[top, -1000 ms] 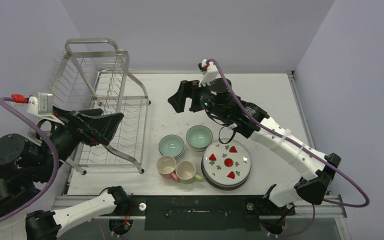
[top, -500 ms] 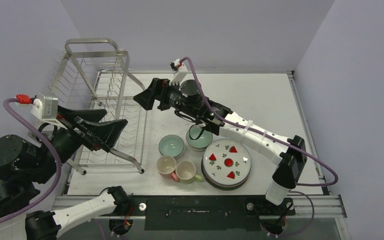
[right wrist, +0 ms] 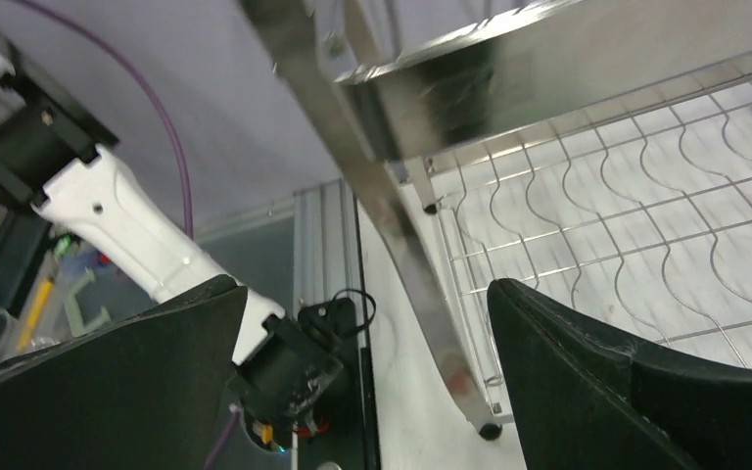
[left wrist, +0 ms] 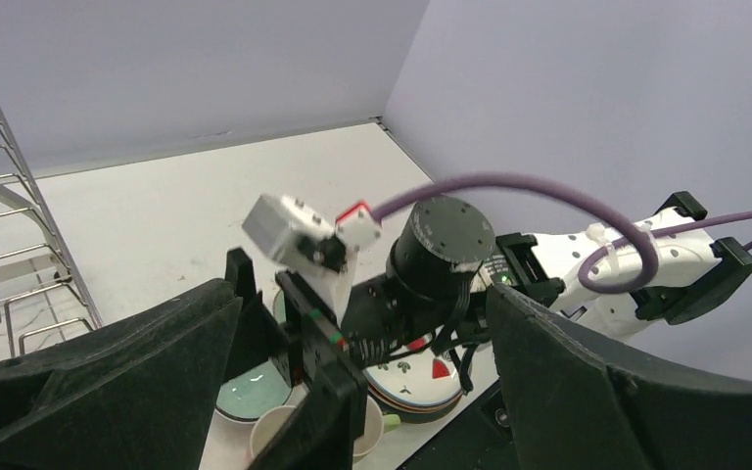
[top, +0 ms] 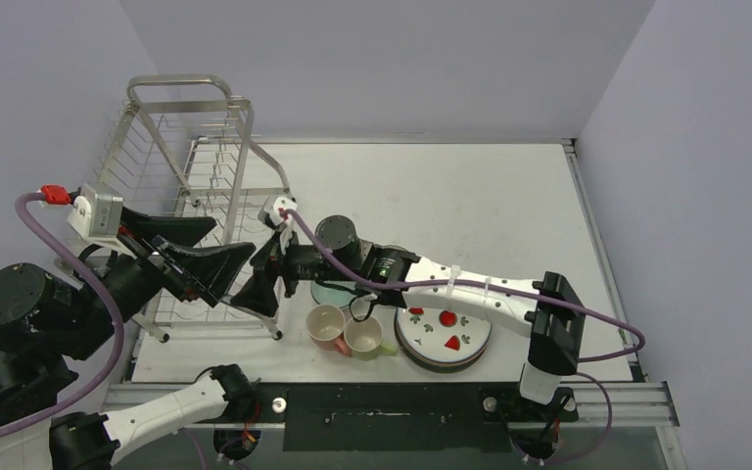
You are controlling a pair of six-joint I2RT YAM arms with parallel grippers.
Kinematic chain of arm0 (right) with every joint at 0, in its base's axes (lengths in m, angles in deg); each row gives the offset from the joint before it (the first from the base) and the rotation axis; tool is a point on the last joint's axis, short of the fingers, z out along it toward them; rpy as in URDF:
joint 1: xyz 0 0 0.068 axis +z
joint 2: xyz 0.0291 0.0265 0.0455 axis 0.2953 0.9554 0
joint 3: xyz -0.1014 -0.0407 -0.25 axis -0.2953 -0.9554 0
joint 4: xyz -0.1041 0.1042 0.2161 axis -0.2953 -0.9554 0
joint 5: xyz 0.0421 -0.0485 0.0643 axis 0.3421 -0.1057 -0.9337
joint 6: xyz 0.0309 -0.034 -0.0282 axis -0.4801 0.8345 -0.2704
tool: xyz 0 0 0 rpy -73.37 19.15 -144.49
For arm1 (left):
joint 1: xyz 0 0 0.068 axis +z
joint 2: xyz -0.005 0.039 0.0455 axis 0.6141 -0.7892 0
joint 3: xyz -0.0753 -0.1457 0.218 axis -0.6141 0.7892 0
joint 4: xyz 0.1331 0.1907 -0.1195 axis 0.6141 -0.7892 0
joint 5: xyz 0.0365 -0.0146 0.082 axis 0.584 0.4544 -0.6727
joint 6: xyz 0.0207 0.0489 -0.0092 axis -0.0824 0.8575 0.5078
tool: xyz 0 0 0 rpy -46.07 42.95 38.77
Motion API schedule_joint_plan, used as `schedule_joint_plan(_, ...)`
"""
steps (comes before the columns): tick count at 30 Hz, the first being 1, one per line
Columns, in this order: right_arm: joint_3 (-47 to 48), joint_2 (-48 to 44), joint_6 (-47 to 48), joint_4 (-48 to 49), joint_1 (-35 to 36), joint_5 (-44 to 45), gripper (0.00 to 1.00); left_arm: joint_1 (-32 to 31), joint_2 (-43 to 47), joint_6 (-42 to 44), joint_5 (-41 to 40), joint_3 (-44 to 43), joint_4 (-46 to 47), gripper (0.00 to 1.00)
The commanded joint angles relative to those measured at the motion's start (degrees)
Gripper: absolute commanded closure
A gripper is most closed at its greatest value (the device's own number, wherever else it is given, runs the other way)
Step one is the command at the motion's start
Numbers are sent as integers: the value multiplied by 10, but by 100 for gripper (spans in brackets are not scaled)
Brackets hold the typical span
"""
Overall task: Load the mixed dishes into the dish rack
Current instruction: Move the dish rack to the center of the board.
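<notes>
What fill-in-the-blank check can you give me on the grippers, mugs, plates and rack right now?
1. The left gripper and the right gripper are both open and hold ____.
2. The pink mug and the green mug both stand ____, openings facing up.
3. The strawberry plate lies on top of a ____ of plates.
4. The dish rack stands to the robot's ____ of the mugs.

Missing words: nothing; upright; stack; left.

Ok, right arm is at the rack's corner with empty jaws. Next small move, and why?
Probably move the right gripper down and frontward, staying at the dish rack's front corner. Its jaws are open and empty, close beside the left gripper, and the mugs, like the plates, sit unloaded on the table.
</notes>
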Motion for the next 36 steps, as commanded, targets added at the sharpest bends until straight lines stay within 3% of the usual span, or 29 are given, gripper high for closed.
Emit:
schedule_joint_plan(1, -33, -20, 122, 48, 9, -24, 0, -1, -4, 14, 14, -13, 9, 3)
schedule_joint_plan(7, -75, 13, 167, 150, 18, -55, 1, -2, -7, 17, 18, -9, 13, 3)
schedule_joint_plan(26, 7, 148, 180, 180, 28, -50, 6, -2, 2, 18, 34, 10, 5, 3)
schedule_joint_plan(31, 16, 164, 173, 185, 29, -41, 14, -2, 11, 13, 26, 20, 11, 3)
schedule_joint_plan(36, 20, 170, 168, 185, 29, -38, 36, -2, 15, 11, 24, 25, 12, 3)
